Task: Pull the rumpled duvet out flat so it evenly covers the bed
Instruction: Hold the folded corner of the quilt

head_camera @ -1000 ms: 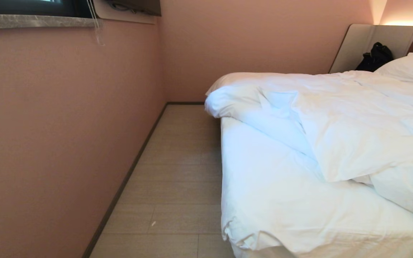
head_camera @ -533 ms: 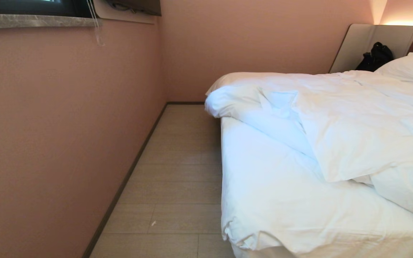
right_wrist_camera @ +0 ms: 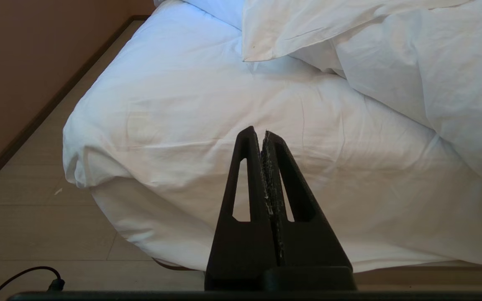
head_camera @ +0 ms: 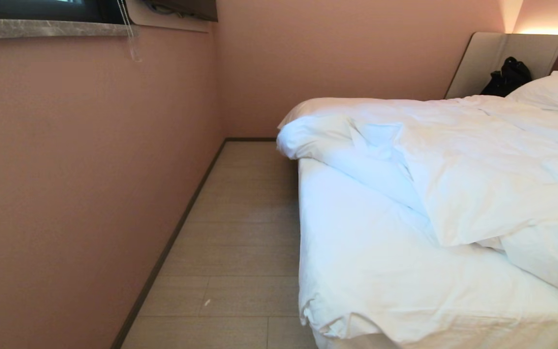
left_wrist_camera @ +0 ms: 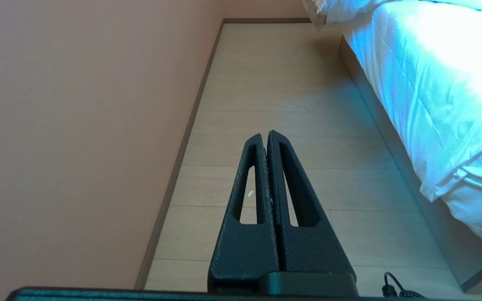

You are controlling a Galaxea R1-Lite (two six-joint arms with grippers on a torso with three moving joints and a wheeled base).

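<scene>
The white duvet (head_camera: 477, 169) lies rumpled and folded back across the upper part of the bed (head_camera: 371, 271), leaving the white sheet bare at the near corner. A folded duvet corner (right_wrist_camera: 266, 37) shows in the right wrist view. My left gripper (left_wrist_camera: 265, 134) is shut and empty, hanging over the floor beside the bed. My right gripper (right_wrist_camera: 257, 133) is shut and empty, in front of the bed's near corner and apart from the sheet. Neither arm appears in the head view.
A pink wall (head_camera: 80, 184) runs along the left, leaving a narrow strip of wood floor (head_camera: 240, 242) between it and the bed. A pillow (head_camera: 555, 92) and a black bag (head_camera: 506, 77) sit by the headboard (head_camera: 482, 58). A window sill (head_camera: 41, 28) juts out above.
</scene>
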